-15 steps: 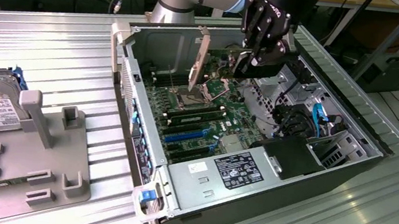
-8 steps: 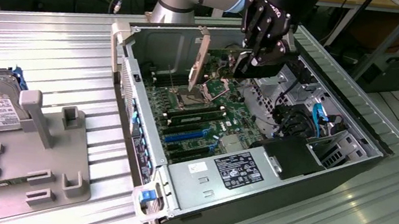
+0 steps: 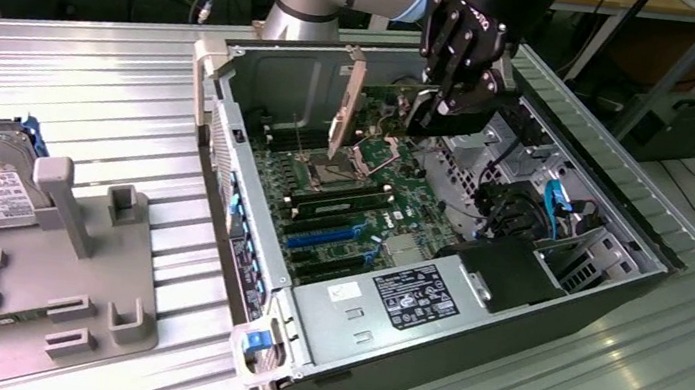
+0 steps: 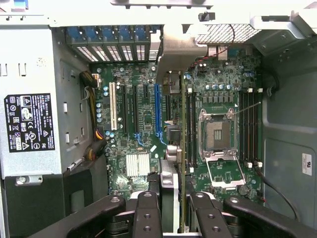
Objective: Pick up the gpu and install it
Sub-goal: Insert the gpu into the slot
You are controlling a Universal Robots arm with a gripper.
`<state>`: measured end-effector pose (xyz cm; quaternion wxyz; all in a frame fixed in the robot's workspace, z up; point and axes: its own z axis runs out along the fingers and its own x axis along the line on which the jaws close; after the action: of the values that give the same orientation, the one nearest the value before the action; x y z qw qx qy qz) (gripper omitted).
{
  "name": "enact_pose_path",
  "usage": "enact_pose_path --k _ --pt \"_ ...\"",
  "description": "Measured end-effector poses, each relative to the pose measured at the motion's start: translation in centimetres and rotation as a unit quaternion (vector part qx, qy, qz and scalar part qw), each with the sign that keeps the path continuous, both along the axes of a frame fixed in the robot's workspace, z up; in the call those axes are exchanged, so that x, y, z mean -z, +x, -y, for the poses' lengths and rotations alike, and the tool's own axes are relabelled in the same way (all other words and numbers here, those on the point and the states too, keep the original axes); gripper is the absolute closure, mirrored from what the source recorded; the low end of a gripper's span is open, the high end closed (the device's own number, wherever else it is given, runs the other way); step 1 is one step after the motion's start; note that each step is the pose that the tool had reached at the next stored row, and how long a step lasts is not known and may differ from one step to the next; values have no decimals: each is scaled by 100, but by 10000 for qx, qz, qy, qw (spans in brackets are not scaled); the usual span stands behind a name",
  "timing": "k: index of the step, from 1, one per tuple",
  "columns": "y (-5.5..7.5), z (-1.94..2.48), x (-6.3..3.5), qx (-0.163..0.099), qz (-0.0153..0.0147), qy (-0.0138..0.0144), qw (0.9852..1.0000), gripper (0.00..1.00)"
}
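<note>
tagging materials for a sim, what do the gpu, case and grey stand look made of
gpu: green circuit-board laminate, with a silvery bracket, likely sheet metal.
case: sheet metal, dull grey, with folded edges and punched vents.
stand: probably plastic; matte grey, no glint.

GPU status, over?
Status: gripper shut on gpu. Card upright over motherboard inside open case, looks unseated. Nothing seen between card and board.

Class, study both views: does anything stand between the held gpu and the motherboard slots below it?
Nothing visible does. The gpu, clamped in the jaws of the gripper, hangs edge-on over the motherboard, and the slots beneath it lie bare.
</note>
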<state>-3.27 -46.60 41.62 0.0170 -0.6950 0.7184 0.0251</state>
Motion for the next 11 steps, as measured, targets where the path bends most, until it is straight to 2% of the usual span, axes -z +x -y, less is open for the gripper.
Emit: enact_pose_path --k 11 --pt "0 0 125 0 0 0 10000 72"
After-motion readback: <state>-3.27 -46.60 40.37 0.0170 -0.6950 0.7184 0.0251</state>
